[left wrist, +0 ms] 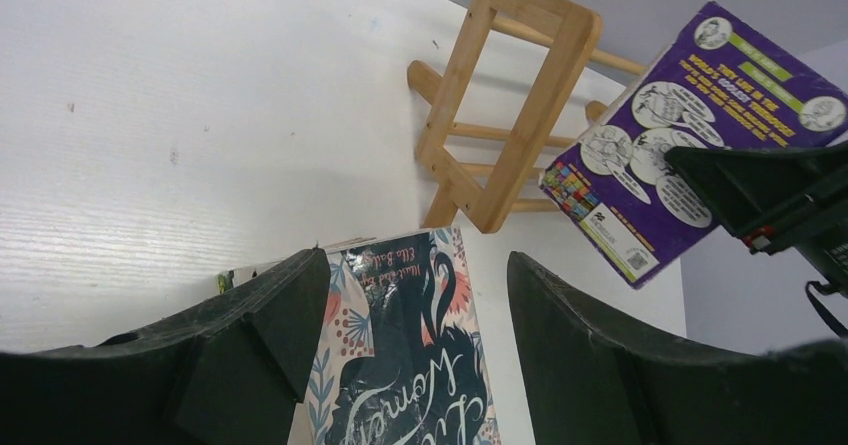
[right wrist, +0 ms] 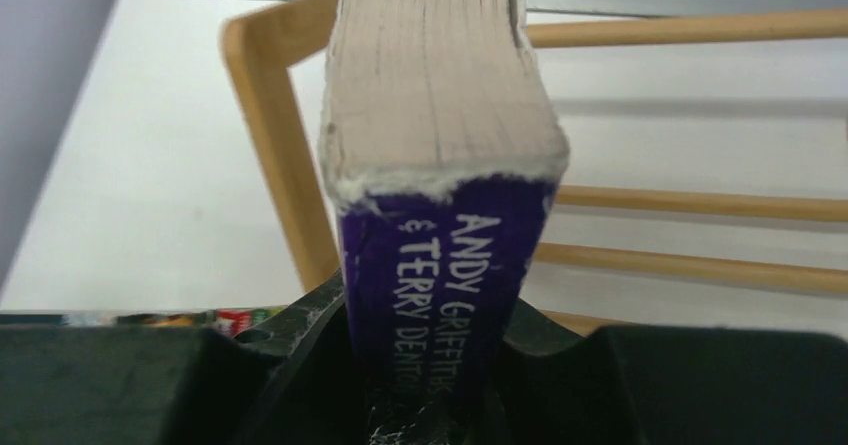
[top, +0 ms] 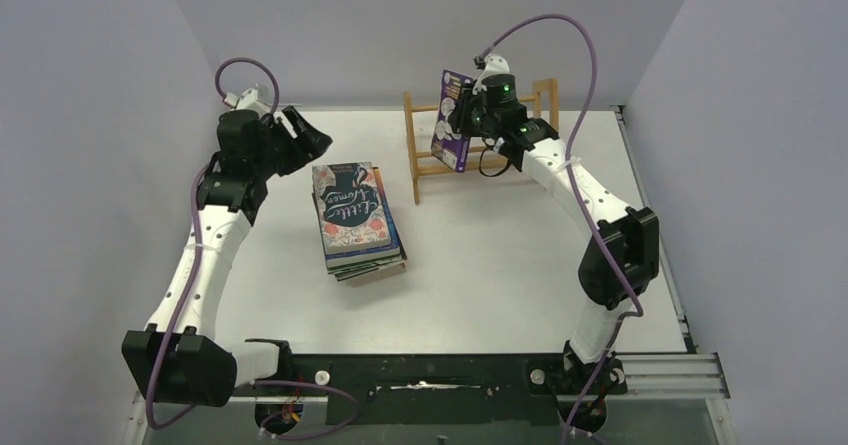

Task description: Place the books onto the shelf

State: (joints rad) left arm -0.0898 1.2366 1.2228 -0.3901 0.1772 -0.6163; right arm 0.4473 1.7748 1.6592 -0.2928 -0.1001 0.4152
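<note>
At left end of shelf [right wrist: 270,145], R hand [right wrist: 425,325] grips purple book [right wrist: 440,115] by spine

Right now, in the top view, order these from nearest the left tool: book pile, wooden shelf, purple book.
1. Book pile, just beside the left tool, in the middle.
2. Wooden shelf, farther right, at the back.
3. Purple book, farthest, raised at the shelf.

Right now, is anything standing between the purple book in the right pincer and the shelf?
Nothing visible does. The right pincer holds the purple book right at the shelf, near its left end frame, and the rails that show are bare. The stack of other books lies well apart from it.
</note>
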